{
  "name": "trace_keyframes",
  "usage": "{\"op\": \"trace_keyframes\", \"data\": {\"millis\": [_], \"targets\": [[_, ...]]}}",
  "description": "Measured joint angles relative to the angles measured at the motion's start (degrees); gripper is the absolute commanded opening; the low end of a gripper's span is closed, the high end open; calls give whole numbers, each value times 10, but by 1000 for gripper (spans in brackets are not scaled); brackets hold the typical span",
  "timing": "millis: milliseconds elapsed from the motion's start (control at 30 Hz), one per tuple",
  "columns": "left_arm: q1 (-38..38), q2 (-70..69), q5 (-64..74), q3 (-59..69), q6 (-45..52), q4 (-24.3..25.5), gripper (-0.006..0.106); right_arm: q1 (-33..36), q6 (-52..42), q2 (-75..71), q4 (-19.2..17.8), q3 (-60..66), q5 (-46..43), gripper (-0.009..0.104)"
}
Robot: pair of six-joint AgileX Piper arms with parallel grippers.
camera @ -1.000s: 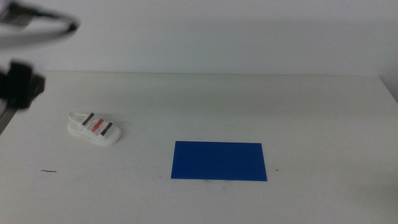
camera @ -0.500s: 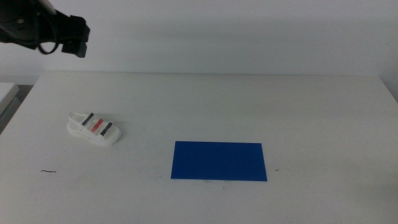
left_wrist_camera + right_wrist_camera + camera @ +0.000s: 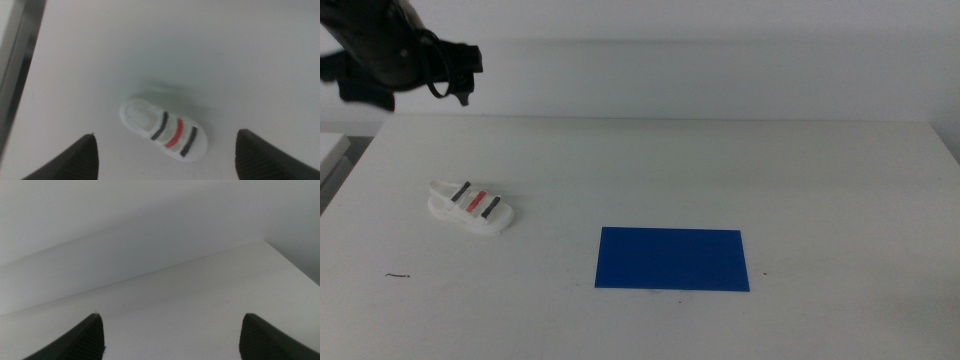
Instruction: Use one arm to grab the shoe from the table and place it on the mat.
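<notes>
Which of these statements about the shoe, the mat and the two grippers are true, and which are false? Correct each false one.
1. The shoe lies on the mat. False: it lies on the bare table, apart from the mat.
2. The left gripper has its jaws open above the shoe. True.
3. The shoe has one red strap between two dark ones. True.
4. The right gripper holds the shoe. False: its open jaws hold nothing.
5. The mat is red. False: it is dark blue.
</notes>
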Motion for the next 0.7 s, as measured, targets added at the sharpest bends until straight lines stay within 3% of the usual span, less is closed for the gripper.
{"op": "trace_keyframes", "data": {"millis": [167, 300, 500, 700], "targets": [[3, 47, 13, 0, -219, 26, 94, 0, 0, 0, 0, 0, 0, 79], [25, 86, 14, 0, -350, -29, 94, 0, 0, 0, 0, 0, 0, 79], [71, 145, 2, 0, -375, -136, 94, 0, 0, 0, 0, 0, 0, 79], [78, 196, -15, 0, -375, -154, 94, 0, 0, 0, 0, 0, 0, 79]]}}
